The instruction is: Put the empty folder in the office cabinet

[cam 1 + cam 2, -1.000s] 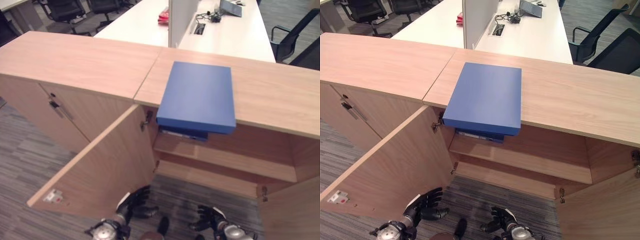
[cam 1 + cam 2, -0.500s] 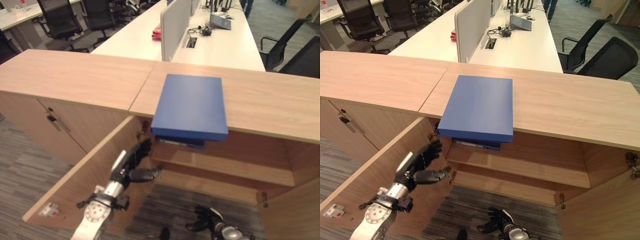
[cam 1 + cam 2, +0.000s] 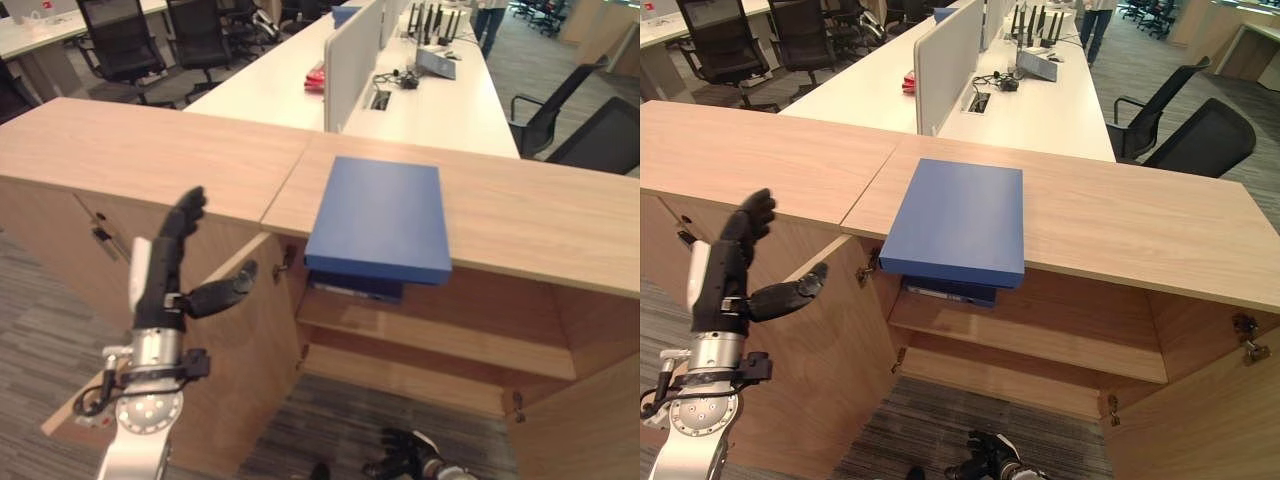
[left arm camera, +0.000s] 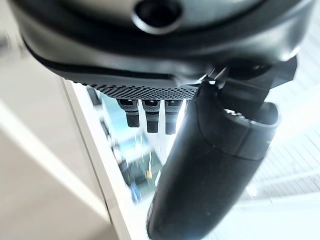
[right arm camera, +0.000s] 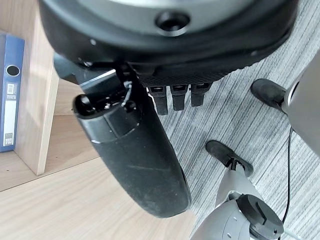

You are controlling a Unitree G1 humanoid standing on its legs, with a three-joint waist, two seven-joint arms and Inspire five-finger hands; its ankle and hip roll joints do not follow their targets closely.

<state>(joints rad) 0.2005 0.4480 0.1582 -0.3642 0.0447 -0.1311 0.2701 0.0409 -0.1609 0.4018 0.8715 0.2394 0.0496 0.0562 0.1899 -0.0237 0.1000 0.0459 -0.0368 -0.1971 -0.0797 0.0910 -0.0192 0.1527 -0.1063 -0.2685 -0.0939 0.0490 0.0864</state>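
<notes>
Blue folder flat on cabinet top; my left hand open, empty, left of it; right hand low, relaxed.

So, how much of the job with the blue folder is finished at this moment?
Done: the light wooden cabinet door stands open, with a blue binder on a shelf inside. In hand: the left hand is raised with straight fingers, beside the door and short of the flat blue folder, holding nothing. Left: the folder lies on the wooden cabinet top, overhanging its front edge; it must be grasped and placed inside. The right hand hangs low by the floor.
</notes>
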